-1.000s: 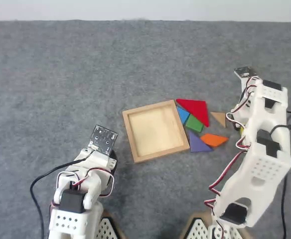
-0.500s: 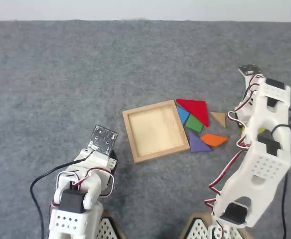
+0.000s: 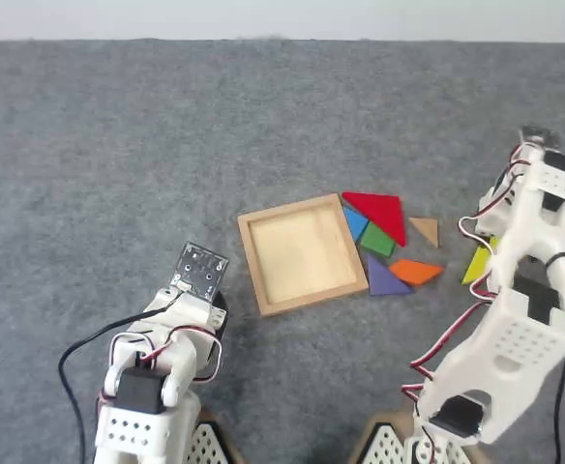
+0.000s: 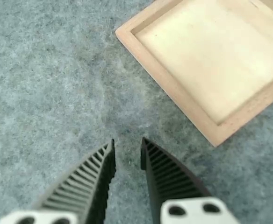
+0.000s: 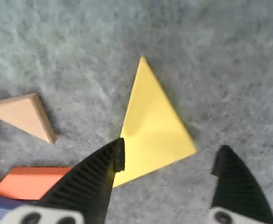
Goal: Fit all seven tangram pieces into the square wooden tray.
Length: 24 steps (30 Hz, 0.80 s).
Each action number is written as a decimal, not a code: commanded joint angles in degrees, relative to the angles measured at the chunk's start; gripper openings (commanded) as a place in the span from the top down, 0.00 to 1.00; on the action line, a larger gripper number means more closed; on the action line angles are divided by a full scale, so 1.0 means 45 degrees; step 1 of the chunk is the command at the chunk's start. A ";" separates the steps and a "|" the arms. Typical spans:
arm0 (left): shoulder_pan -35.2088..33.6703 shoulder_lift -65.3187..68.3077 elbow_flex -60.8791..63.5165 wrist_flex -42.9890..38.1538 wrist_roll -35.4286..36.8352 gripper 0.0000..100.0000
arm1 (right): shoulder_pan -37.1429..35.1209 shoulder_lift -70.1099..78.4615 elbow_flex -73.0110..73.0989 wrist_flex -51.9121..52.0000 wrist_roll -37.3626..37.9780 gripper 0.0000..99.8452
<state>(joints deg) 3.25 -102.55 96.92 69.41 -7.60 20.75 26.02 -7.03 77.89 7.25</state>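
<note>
The square wooden tray (image 3: 301,253) lies empty at the middle of the grey mat; its corner (image 4: 211,70) lies beyond my left gripper (image 4: 127,151), which hovers over bare mat, fingers nearly closed with nothing between them. Right of the tray lie a red triangle (image 3: 379,212), a blue piece (image 3: 356,224), a green piece (image 3: 377,241), a purple triangle (image 3: 385,278), an orange piece (image 3: 416,272) and a tan triangle (image 3: 425,230). A yellow triangle (image 3: 478,262) lies farther right, half under the right arm. My right gripper (image 5: 171,156) is open over the yellow triangle (image 5: 153,122).
The tan triangle (image 5: 23,115) and the orange piece (image 5: 31,181) lie close to the yellow one in the right wrist view. Open grey mat stretches to the left of and beyond the tray. The arm bases stand at the near edge.
The right arm has swung to the right, away from the tan triangle, uncovering more of the yellow triangle. The left arm and all pieces stay put.
</note>
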 commanded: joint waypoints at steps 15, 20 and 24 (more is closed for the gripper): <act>0.0000 -0.0020 -0.0088 0.0059 0.0156 0.91 | 0.0068 0.2100 -0.0449 -0.0576 -0.0391 0.72; 0.0000 -0.0020 -0.0088 0.0059 0.0156 0.91 | -0.0107 0.2081 -0.0449 -0.0830 -0.0352 0.79; 0.0000 -0.0020 -0.0088 0.0059 0.0156 0.91 | -0.0147 0.1631 -0.0449 -0.0713 -0.0391 0.79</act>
<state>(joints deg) 3.16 -102.55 96.92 69.41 -7.60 21.01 34.02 -7.82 75.69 5.76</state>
